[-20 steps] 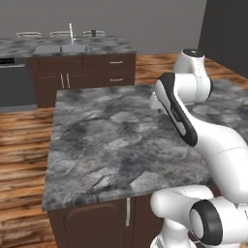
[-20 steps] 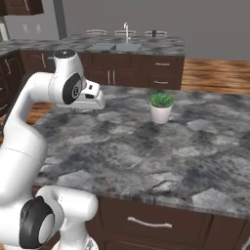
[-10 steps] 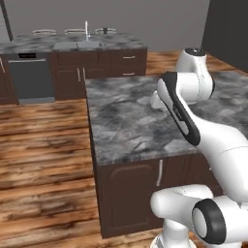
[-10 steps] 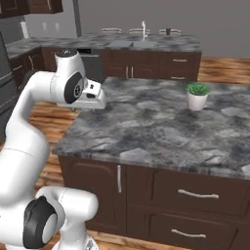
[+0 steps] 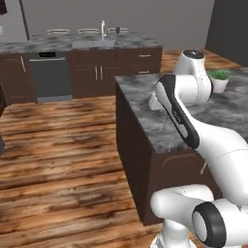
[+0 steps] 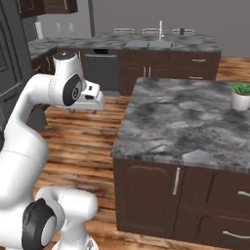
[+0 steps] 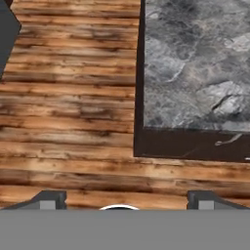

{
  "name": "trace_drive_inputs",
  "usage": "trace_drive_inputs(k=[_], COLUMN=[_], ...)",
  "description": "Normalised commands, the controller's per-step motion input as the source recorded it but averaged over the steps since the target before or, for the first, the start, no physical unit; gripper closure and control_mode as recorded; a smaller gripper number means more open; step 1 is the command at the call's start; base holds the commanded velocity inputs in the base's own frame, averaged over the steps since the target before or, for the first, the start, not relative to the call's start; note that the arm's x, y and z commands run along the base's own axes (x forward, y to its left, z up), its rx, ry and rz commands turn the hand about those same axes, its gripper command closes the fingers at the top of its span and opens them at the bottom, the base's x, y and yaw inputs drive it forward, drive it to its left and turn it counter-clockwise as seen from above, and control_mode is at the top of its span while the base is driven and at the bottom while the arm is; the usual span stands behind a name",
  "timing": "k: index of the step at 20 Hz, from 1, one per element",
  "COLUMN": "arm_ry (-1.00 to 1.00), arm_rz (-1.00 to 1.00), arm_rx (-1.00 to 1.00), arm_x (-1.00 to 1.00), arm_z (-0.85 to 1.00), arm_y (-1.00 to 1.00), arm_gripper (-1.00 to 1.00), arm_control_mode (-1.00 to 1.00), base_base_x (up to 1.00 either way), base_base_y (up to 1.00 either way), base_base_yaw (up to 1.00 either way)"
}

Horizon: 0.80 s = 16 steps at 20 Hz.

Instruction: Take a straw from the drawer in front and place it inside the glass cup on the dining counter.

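**Gripper empty and spread wide above the floor at the island corner**

Gripper [image 7: 126, 199]: its two dark finger tips stand far apart at the bottom of the hand view with nothing between them. In the right base view the white hand [image 6: 90, 99] hangs level over the floor, just left of the near island.

Floor: brown wooden planks [image 7: 68, 107] with uneven light and dark banding run across the room [image 5: 63, 145]. No damage can be made out at this resolution.

Near island: a grey mottled stone top [image 6: 185, 122] on a dark-brown base [image 6: 146, 195]. The hand view looks down on its corner [image 7: 195, 68]. The base carries a cabinet door with an upright silver handle [image 6: 177, 180] and drawer fronts with curved silver handles at the right edge. A white pot with a green plant [image 6: 241, 95] stands on the top at the far right.

Dining counter: a long grey mottled stone top [image 5: 58, 45] along the far side of the room, well apart from the arm, with a steel sink [image 6: 149, 44] and a tap [image 6: 160, 29]. A small dark cup [image 6: 181, 31] stands on it beside the tap; detail is too small to confirm. Below sit dark-brown doors and a dark grey appliance front [image 5: 50, 77].

Straw: cannot be located. The task drawer cannot be told apart from the other drawer fronts.

Walls: plain grey behind the counter.
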Motion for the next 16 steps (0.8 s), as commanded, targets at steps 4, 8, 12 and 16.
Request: trace_drive_inputs(k=[4,8,12,16], arm_ry=[0.00,0.00,0.00,0.00], arm_rz=[0.00,0.00,0.00,0.00], arm_rx=[0.00,0.00,0.00,0.00], arm_x=[0.00,0.00,0.00,0.00], arm_z=[0.00,0.00,0.00,0.00], arm_y=[0.00,0.00,0.00,0.00], arm_gripper=[-1.00,-1.00,-1.00,-1.00], arm_control_mode=[1.00,1.00,1.00,1.00], base_base_x=[0.37,0.82,0.81,0.59], base_base_y=[1.00,1.00,1.00,1.00], base_base_yaw=[-0.27,-0.39,-0.46,-0.51])
